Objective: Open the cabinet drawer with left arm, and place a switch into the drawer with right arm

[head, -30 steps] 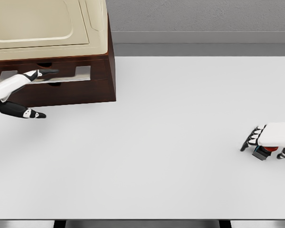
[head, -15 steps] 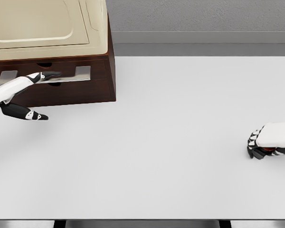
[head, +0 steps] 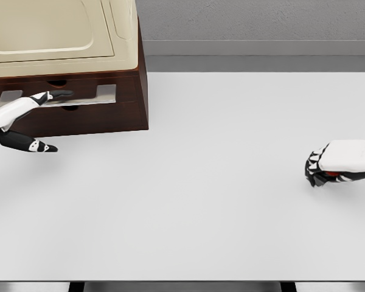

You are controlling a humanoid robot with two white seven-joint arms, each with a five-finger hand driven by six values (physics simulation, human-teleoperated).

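Observation:
A dark brown cabinet [head: 109, 118] with a cream top stands at the table's far left corner. Its drawer front looks flush, with a silver handle bar [head: 103, 92] across it. My left hand [head: 33, 121] is open. Its fingers [head: 55, 95] stretch out along the handle, and the thumb [head: 39, 146] hangs apart below. Near the table's right edge my right hand [head: 337, 163] is curled over the switch [head: 333, 174]. Only a small red and dark part of the switch shows under the palm.
The white table [head: 201, 182] runs wide between the cabinet and my right hand. Its front edge lies near the bottom of the view. A grey wall stands behind it.
My right hand has closed over the switch and moved slightly left and up with it. The left hand has barely shifted at the handle.

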